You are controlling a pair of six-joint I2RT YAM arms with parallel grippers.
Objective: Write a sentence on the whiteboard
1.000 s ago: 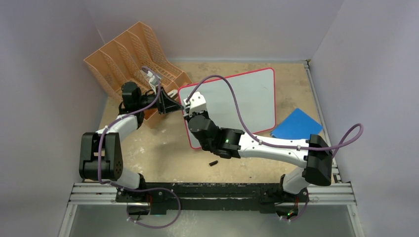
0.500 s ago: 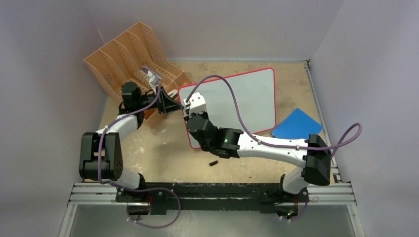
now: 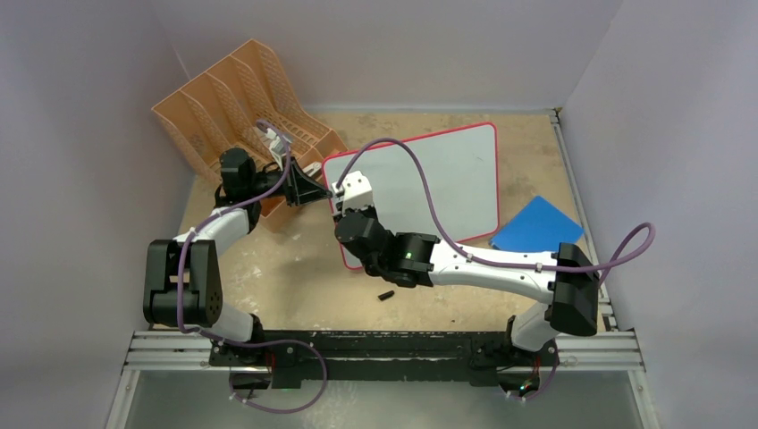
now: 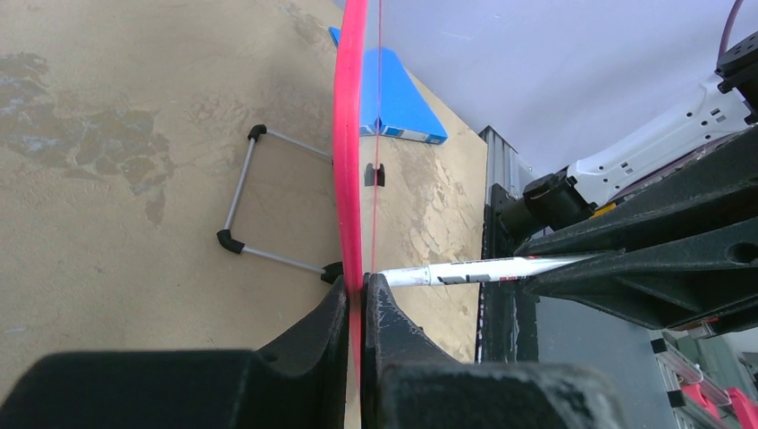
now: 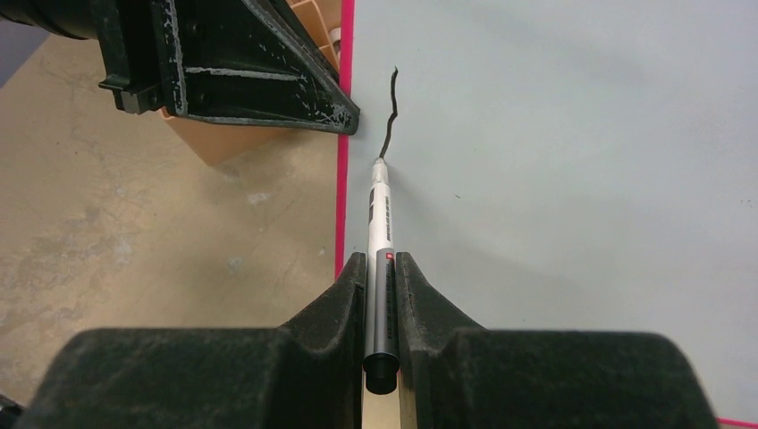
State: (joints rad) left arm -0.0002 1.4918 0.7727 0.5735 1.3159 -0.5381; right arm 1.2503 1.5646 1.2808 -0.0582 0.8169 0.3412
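Observation:
The whiteboard [image 3: 438,174], white with a thin red-pink frame, stands tilted up on the tabletop. My left gripper [image 4: 362,284] is shut on its left edge [image 4: 349,134], one finger on each face. My right gripper [image 5: 382,259] is shut on a white and grey marker [image 5: 380,210] whose tip touches the board [image 5: 554,179] near that edge. Of the sentence, only one short wavy black stroke [image 5: 391,107] shows, running up from the tip. In the left wrist view the marker [image 4: 474,271] meets the board just beyond my fingertips.
An orange file tray [image 3: 237,98] stands at the back left, right behind the left gripper [image 3: 313,189]. A blue square pad [image 3: 536,225] lies right of the board. A small black cap [image 3: 386,295] lies on the table below it. The board's wire foot [image 4: 268,197] rests on the table.
The right wrist has shifted slightly toward the near side with the marker. The left arm and the board have not moved.

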